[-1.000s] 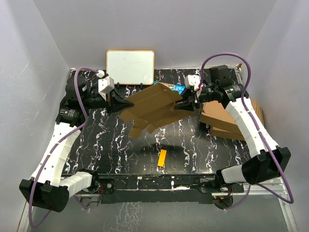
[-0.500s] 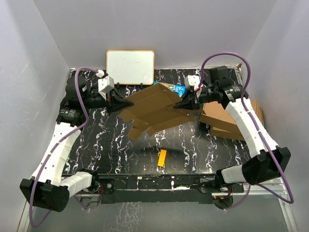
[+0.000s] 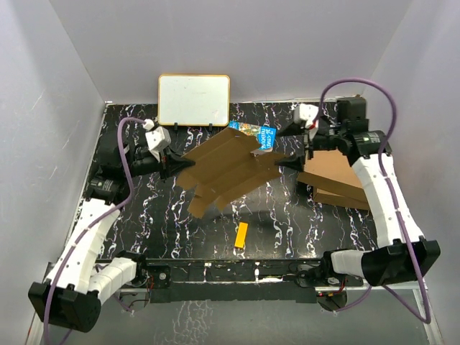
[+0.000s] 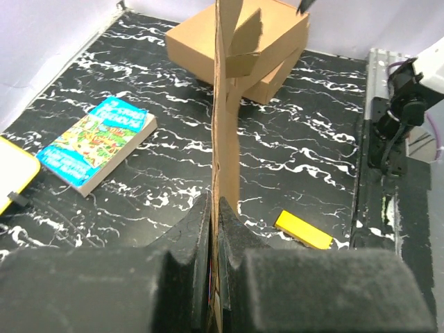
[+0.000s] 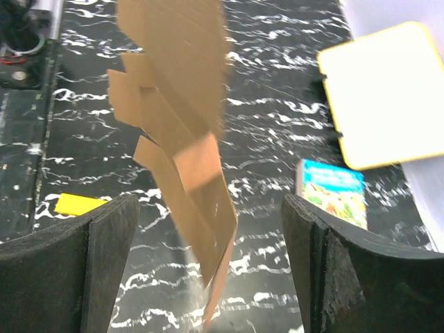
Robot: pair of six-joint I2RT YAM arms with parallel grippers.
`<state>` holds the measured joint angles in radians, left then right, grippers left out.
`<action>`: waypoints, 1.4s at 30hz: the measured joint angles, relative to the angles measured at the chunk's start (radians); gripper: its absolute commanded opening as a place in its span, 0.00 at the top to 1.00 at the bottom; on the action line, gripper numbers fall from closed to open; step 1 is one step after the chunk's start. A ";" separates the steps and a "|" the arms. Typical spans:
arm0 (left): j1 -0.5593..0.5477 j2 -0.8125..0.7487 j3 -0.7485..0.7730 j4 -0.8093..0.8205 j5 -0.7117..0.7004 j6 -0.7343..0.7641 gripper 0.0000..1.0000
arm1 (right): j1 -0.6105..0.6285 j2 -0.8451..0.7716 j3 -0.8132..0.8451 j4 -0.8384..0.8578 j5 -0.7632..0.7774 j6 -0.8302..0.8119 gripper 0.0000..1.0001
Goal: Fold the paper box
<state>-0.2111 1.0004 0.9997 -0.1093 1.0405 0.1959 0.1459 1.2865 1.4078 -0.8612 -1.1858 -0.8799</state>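
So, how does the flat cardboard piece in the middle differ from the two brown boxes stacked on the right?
The paper box is an unfolded sheet with loose flaps, while the stacked boxes are already closed up. The paper box is held up above the table by the left claw, which is shut on its edge; the stacked boxes rest on the table, one on the other. Both are plain brown cardboard.

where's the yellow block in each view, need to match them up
Top external: yellow block on the table, front centre, below the paper box in the picture.
Left wrist: block lower right, right of the edge-on paper box.
Right wrist: block at the left edge, mid-height.
Shared landmark: the blue book, visible in all three views.
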 measured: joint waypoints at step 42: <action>0.000 -0.250 -0.235 0.676 -0.061 -0.699 1.00 | -0.455 -0.095 -0.312 0.927 -0.264 1.144 0.73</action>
<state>-0.2111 0.7502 0.7647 0.5671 0.9798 -0.5034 -0.3088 1.1919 1.0954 0.0654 -1.4498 0.2646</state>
